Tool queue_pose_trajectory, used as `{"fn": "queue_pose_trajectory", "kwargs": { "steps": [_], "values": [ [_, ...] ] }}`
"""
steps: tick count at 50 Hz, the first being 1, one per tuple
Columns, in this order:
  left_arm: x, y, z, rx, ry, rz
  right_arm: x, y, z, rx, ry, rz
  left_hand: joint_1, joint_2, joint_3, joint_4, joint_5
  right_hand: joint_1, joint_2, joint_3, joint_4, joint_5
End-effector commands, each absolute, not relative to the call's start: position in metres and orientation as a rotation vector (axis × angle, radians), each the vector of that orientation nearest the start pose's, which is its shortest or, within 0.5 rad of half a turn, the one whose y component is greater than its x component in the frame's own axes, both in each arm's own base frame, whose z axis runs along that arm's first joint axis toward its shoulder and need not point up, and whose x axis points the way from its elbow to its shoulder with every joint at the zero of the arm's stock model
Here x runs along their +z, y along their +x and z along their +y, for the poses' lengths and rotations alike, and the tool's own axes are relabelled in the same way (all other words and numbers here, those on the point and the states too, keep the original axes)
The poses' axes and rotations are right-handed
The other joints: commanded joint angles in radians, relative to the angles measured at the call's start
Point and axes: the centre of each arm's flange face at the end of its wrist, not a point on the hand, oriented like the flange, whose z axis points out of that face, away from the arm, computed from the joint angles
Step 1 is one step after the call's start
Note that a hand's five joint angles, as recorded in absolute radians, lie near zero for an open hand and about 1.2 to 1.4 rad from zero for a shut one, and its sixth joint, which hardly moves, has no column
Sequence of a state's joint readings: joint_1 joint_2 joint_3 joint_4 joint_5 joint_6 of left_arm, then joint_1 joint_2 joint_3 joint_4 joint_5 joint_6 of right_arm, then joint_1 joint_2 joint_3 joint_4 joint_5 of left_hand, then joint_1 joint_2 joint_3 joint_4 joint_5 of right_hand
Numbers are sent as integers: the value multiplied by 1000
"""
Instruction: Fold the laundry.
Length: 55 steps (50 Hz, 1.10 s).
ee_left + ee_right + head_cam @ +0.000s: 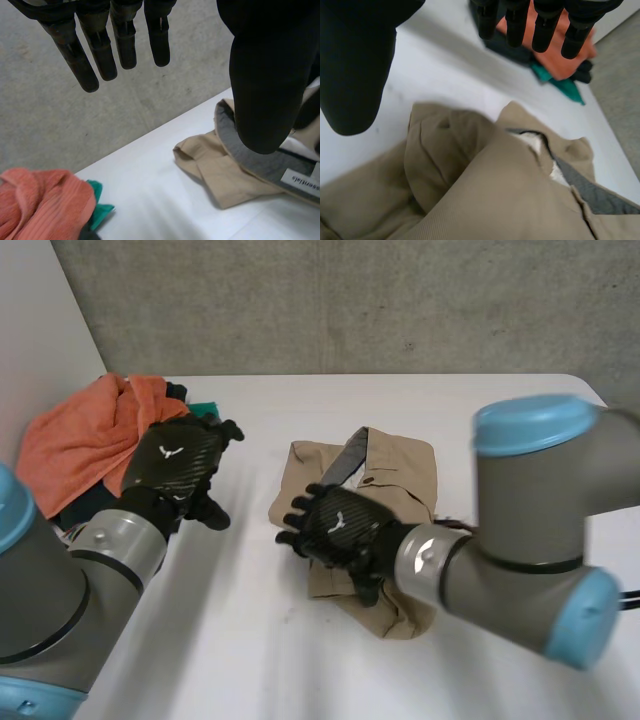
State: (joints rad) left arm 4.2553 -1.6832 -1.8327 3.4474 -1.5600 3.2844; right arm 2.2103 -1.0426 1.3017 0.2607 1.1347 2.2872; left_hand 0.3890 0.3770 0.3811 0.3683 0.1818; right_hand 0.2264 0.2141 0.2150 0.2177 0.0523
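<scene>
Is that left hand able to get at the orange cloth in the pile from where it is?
Probably yes. The left hand, open and empty, is right beside the orange cloth, with nothing between them to block it.

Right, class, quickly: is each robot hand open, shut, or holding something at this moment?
Left hand: open, fingers straight, holding nothing.
Right hand: open over the tan garment, holding nothing.

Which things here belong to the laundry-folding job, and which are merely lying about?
Job: tan garment, orange cloth, green cloth, left robot hand, right robot hand.
Merely there: table, wall.
</scene>
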Motion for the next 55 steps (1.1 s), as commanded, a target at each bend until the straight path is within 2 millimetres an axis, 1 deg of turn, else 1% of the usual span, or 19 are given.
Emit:
{"fn": "queue_pose_trajectory", "kwargs": {
  "steps": [1, 2, 3, 5, 8, 11, 13, 17, 20, 25, 27, 28, 29, 33, 40, 42, 46, 52, 55],
  "values": [
    [221, -248, -223, -2260, 708, 2364, 158, 371, -187, -1492, -2129, 1543, -11, 1, -3, 10, 22, 327, 339, 339, 336, 327],
    [220, -247, -223, -2260, 708, 2364, 157, 374, -187, -1501, -2135, 1537, -11, 1, -3, 10, 22, 459, 471, 470, 468, 459],
    [220, -247, -224, -2257, 706, 2366, 158, 379, -190, -1544, -2123, 1527, -11, 1, -3, 10, 22, 821, 833, 832, 830, 820],
    [218, -247, -224, -2252, 706, 2372, 162, 383, -194, -1598, -2103, 1516, -11, 1, -3, 10, 22, 1123, 1135, 1134, 1131, 1122],
    [218, -248, -224, -2256, 705, 2375, 180, 390, -204, -1756, -1994, 1498, -11, 1, -3, 10, 22, 1170, 1182, 1181, 1179, 1169],
    [220, -249, -223, -2270, 701, 2380, 229, 389, -224, -2013, -1638, 1555, -11, 1, -3, 10, 22, 1170, 1182, 1181, 1179, 1169],
    [220, -251, -224, -2282, 700, 2379, 249, 380, -240, -2105, -1443, 1603, -11, 1, -3, 10, 22, 1170, 1182, 1181, 1179, 1169],
    [220, -255, -223, -2300, 714, 2371, 285, 317, -307, -2316, -934, 1800, -11, 1, -3, 10, 22, 1170, 1182, 1181, 1179, 1169],
    [219, -265, -218, -2328, 765, 2361, 278, 272, -340, -2353, -754, 1980, -11, 1, -3, 10, 22, 1170, 1182, 1181, 1179, 1169],
    [211, -291, -203, -2356, 902, 2368, 243, 233, -361, -2283, -691, 2213, -8, 4, 0, 13, 25, 1170, 1182, 1181, 1179, 1169],
    [206, -300, -200, -2349, 945, 2382, 226, 219, -369, -2234, -657, 2297, -8, 4, 0, 13, 25, 514, 526, 525, 522, 513],
    [200, -307, -198, -2333, 977, 2399, 218, 213, -369, -2204, -650, 2335, -5, 7, 3, 15, 27, -1, 11, 10, 8, -2],
    [198, -309, -197, -2326, 989, 2406, 216, 211, -369, -2191, -645, 2350, -5, 7, 3, 15, 27, -52, -40, -40, -43, -52],
    [186, -333, -184, -2304, 1106, 2436, 206, 207, -363, -2112, -646, 2387, 1, 13, 9, 21, 33, -52, -40, -40, -43, -52],
    [174, -357, -176, -2244, 1211, 2480, 242, 201, -348, -2070, -809, 2271, 21, 33, 29, 42, 54, -52, -40, -40, -43, -52],
    [164, -361, -179, -2151, 1200, 2519, 257, 190, -346, -2067, -933, 2212, 30, 42, 38, 51, 63, -52, -40, -40, -43, -52],
    [147, -371, -179, -2043, 1194, 2544, 261, 176, -342, -2031, -1205, 2170, 33, 45, 41, 54, 66, 14, 26, 25, 23, 14],
    [135, -385, -196, -2028, 1147, 2528, 240, 155, -338, -1849, -1504, 2273, 53, 66, 61, 74, 86, 32, 44, 43, 40, 31],
    [128, -392, -204, -2032, 1143, 2525, 208, 154, -341, -1689, -1573, 2306, 135, 147, 143, 156, 168, 32, 44, 43, 40, 31]
  ]
}}
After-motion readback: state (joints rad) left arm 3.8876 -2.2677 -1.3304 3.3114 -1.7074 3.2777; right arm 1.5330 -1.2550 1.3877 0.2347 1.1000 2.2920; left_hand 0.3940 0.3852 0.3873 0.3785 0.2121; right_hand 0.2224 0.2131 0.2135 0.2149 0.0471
